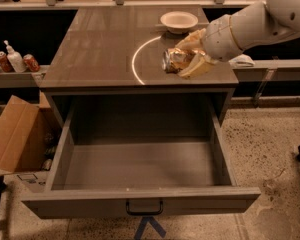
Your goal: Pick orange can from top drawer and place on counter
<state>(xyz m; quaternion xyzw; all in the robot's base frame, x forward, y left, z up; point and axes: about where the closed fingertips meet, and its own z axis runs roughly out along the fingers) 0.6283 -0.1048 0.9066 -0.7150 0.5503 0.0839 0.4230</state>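
My gripper (186, 58) is shut on the orange can (174, 60), a shiny orange-gold crinkled can held on its side with its silver end pointing left. The can hangs just above the right front part of the counter (100, 49), inside the bright arc mark (136, 59). The white arm reaches in from the upper right. The top drawer (140, 164) is pulled wide open below, its inside bare, with a dark pull handle (144, 207) on its front.
A white bowl (179, 21) stands at the back right of the counter, just behind the gripper. A cardboard box (15, 134) sits on the floor at the left. Red cans (31, 62) and a bottle (13, 58) stand on a side shelf at the left.
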